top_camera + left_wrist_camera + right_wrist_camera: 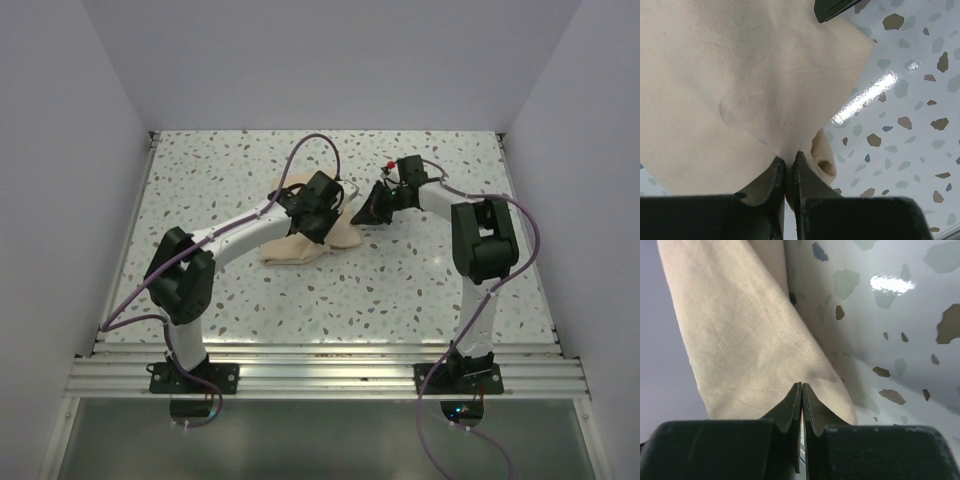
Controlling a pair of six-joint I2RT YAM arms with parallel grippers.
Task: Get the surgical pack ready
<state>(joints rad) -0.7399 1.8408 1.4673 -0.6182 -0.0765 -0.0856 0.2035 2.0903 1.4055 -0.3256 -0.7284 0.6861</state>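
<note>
The surgical pack shows only as a tan cloth [292,250], bunched into a mound mid-table. In the top view my left gripper [322,222] sits over the cloth's upper right part. In the left wrist view the cloth [740,75] puckers into the left gripper [789,159], which is shut on a pinched fold. My right gripper [368,208] is just right of the cloth. Its jaws [801,386] are pressed together with their tips against a draped fold of cloth [740,340], and no cloth shows between them. Whatever lies under the cloth is hidden.
The speckled tabletop [420,270] is walled in white on the left, back and right. An aluminium rail [320,372] runs along the near edge by the arm bases. Purple cables [318,140] loop above both arms. A dark finger of the right gripper [837,7] pokes in at the top of the left wrist view.
</note>
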